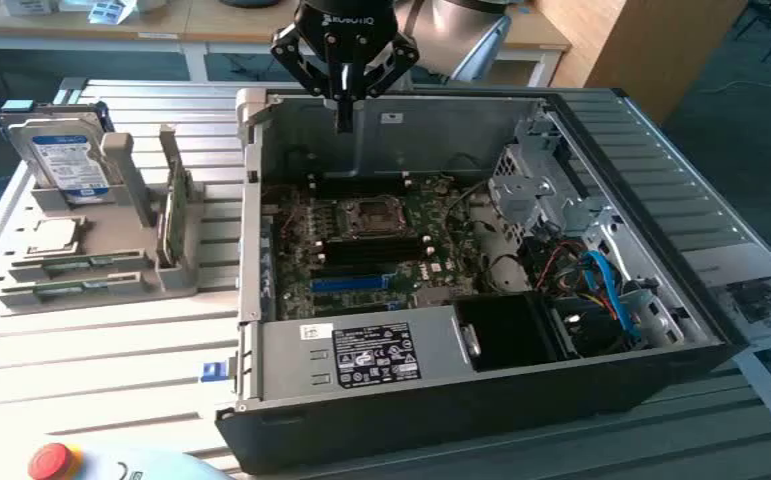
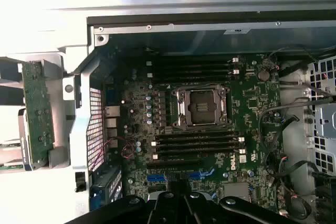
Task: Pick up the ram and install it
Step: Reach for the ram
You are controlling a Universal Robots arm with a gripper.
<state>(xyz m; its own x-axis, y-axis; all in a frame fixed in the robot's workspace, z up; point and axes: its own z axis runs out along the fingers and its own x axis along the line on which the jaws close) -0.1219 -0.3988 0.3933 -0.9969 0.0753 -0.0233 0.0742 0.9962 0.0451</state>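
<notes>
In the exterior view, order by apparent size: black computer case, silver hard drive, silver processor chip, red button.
Largest first:
black open computer case
boxy silver hard drive
then square silver processor chip and round red button, which look alike

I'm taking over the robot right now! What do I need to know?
Gripper: shut, holding nothing, hanging over the inside of the open computer case.
Ram: standing on edge in the grey holder, at the exterior view's left of the case, apart from the gripper.
Done: nothing that shows; the ram is not picked up yet.
Left: the pick-up and the install. The memory slots on the motherboard look empty.
</notes>
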